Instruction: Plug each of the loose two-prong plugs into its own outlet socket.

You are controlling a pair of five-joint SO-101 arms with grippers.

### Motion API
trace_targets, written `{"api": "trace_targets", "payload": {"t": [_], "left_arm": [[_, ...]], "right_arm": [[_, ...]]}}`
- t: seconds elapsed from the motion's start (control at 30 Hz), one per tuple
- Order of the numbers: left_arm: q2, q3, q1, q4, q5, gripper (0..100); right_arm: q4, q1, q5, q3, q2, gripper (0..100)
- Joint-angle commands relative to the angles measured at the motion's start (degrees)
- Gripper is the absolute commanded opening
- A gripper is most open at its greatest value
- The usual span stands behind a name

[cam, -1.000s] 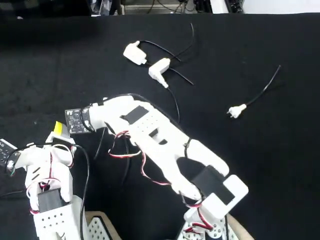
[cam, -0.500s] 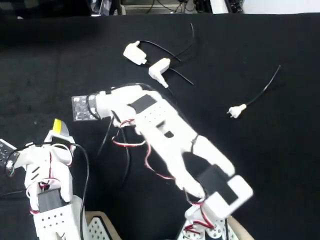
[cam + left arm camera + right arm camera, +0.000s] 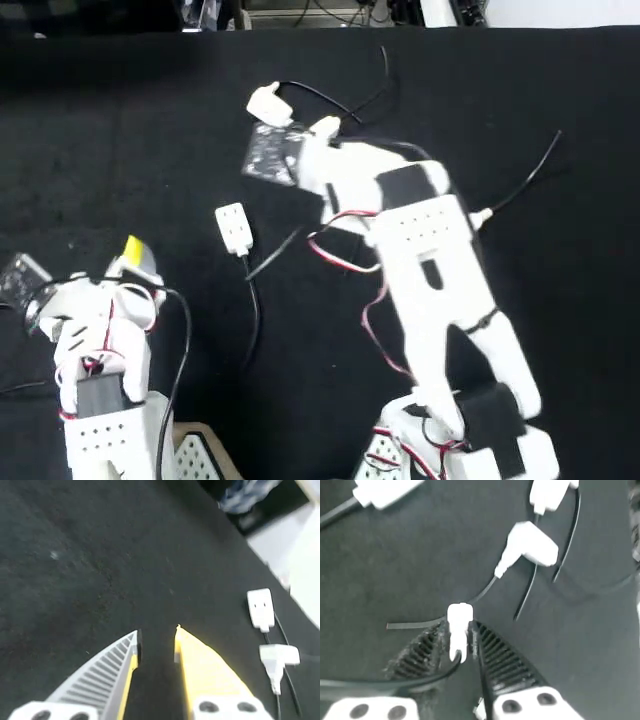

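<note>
Black-covered table [image 3: 90,130], dark cables [image 3: 330,12] behind its far edge

Overhead camera looks down; close left wrist view shares outlet socket [image 3: 233,227] [image 3: 260,609].

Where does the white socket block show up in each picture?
High view: socket block on the black table, up-right of the yellow finger.
Left wrist view: socket block past the left pincer, on the side of its yellow finger.
Right wrist view: cannot tell whether it is there.
Shared landmark: the yellow finger.
</note>
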Motion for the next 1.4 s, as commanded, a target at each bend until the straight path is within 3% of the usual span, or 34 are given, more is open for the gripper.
{"api": "trace_targets", "payload": {"t": [0.0,0.23,0.5,0.93,1.17,1.37], "left_arm": [[16.53,-15.96,2.42,0.18,-0.79,13],[58.37,-45.05,3.91,4.75,0.97,13],[82.81,-65.89,18.59,18.81,5.89,13],[100.57,-75.03,21.41,17.14,7.12,14],[101.71,-74.95,21.58,15.03,6.86,37],[102.33,-74.95,21.58,14.68,4.48,40]], "right_arm": [[4.75,4.48,-0.79,-3.82,-3.91,1.1],[8.44,9.85,-0.79,-0.75,-4.26,1.1],[8.0,14.15,-0.44,4.88,-4.26,1.1],[5.19,16.97,-0.35,10.51,-5.32,1.1],[-2.73,16.62,-0.35,22.2,-16.4,1.1],[-3.25,16.62,-0.26,26.68,-23.16,1.1]]}}
